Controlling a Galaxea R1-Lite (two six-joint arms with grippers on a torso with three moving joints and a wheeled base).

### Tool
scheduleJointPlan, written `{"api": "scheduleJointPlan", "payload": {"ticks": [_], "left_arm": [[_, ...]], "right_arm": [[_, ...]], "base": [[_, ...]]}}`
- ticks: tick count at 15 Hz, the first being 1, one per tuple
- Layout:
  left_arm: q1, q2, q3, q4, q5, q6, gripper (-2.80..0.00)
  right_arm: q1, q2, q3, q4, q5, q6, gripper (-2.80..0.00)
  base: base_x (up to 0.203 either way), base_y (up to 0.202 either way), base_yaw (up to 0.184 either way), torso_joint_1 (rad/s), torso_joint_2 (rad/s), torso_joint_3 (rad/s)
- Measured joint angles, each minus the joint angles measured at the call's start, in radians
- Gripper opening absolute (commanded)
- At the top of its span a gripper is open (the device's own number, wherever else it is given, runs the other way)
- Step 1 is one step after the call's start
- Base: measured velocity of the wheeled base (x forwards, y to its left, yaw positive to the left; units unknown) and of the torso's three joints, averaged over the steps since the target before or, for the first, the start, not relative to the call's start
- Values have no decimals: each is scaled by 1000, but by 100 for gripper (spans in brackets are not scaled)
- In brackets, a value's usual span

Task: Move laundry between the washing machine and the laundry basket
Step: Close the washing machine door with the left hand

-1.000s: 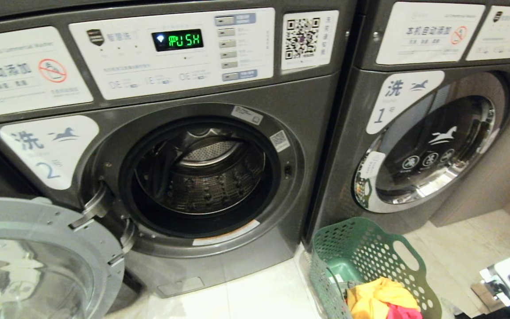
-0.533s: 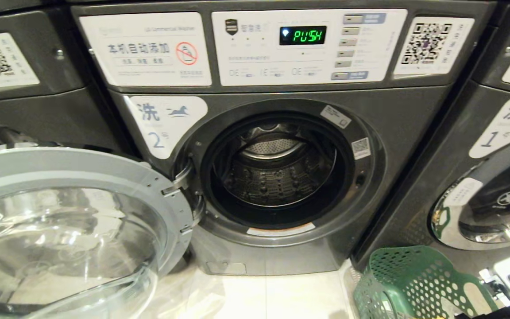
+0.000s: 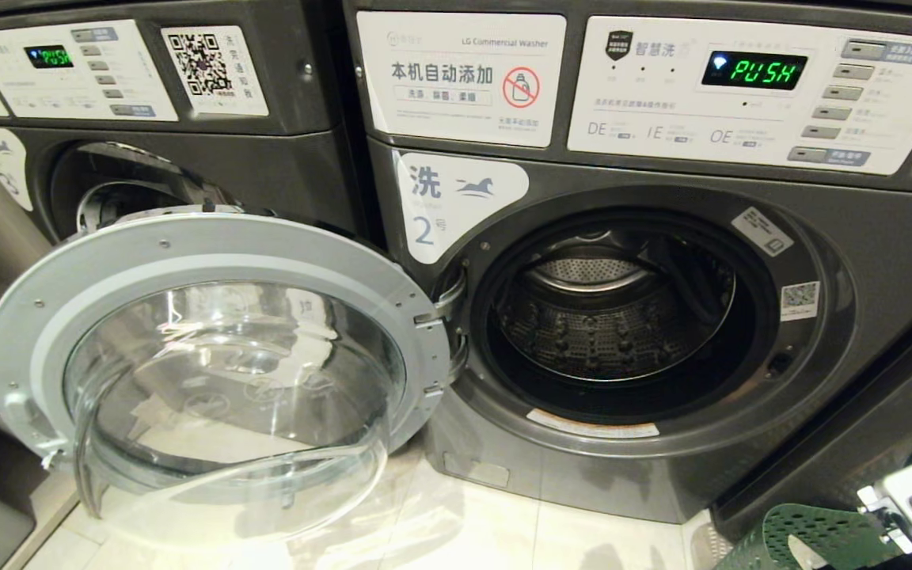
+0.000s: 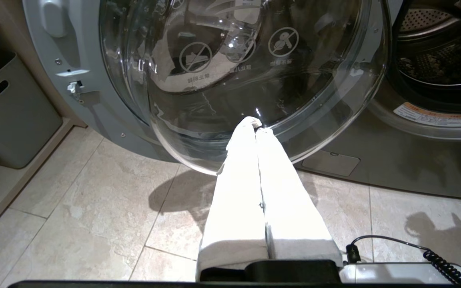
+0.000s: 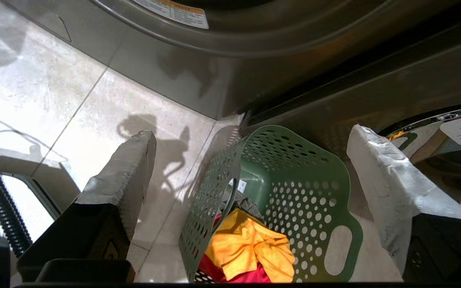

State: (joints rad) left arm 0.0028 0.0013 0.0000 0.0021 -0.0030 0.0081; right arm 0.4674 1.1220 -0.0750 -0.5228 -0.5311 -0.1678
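The washing machine point(image 3: 630, 178) marked "2" stands with its round door point(image 3: 187, 245) swung wide open to the left, and its steel drum point(image 3: 606, 332) looks empty. The green laundry basket point(image 5: 294, 176) sits on the floor to the machine's right, with only its rim point(image 3: 812, 534) showing in the head view. The laundry lies inside it: a yellow-orange piece point(image 5: 246, 244) on top, magenta-red point(image 5: 250, 277) beneath, grey-green point(image 5: 246, 202) behind. My right gripper point(image 5: 250, 134) hangs open above the basket, holding nothing. My left gripper point(image 4: 255, 124) is shut and empty, low in front of the door glass.
A like machine point(image 3: 187, 166) stands to the left, behind the open door. Another machine's chrome door point(image 5: 446, 132) is just right of the basket. A grey storage bin point(image 4: 10, 112) sits in a low shelf at the far left. Pale floor tiles point(image 4: 94, 200) lie before the machines.
The whole head view has swung to the left: machine "2" and its door now sit further right in the picture and the basket has slid to the bottom right corner. Neither gripper has changed.
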Motion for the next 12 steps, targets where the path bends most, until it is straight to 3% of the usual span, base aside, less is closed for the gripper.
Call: {"api": "scheduleJointPlan", "payload": {"ticks": [12], "left_arm": [[0, 0, 0, 0, -1, 0, -280]], "right_arm": [[0, -64, 28, 5, 0, -16, 0]], "base": [[0, 0, 0, 0, 0, 0]]}}
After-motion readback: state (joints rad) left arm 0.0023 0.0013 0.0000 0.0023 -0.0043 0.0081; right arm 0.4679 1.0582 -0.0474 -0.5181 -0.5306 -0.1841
